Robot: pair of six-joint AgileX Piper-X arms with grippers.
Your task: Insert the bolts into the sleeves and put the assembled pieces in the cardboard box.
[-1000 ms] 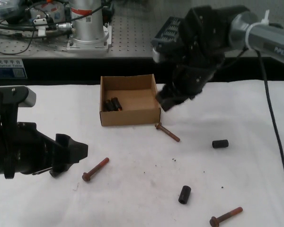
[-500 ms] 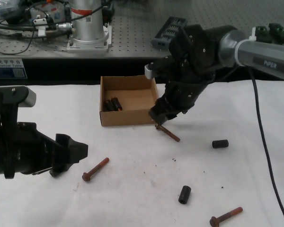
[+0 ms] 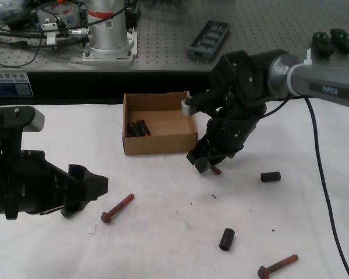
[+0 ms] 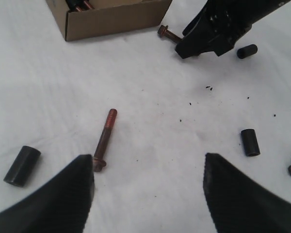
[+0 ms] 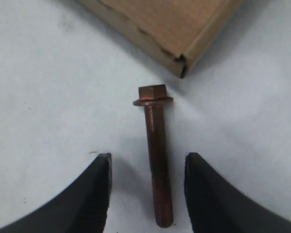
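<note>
My right gripper (image 3: pixel 206 161) is open and low over the cloth, just off the near right corner of the cardboard box (image 3: pixel 160 122). A copper bolt (image 5: pixel 156 160) lies flat between its fingers, head toward the box corner (image 5: pixel 179 43). The box holds dark assembled pieces (image 3: pixel 138 128). My left gripper (image 4: pixel 148 194) is open at the near left, above another bolt (image 4: pixel 105 141) and beside a black sleeve (image 4: pixel 22 165). More sleeves (image 3: pixel 270 176) (image 3: pixel 226 239) and a third bolt (image 3: pixel 277 266) lie to the right.
A white cloth (image 3: pixel 163 232) covers the bench. Behind it runs a perforated metal table with a metal post (image 3: pixel 107 29), cables and a dark tray (image 3: pixel 207 38). The right arm's cable (image 3: pixel 326 163) hangs over the cloth's right side.
The right gripper has come down and forward from beside the box to straddle the bolt at the box's corner. The left arm has not moved.
</note>
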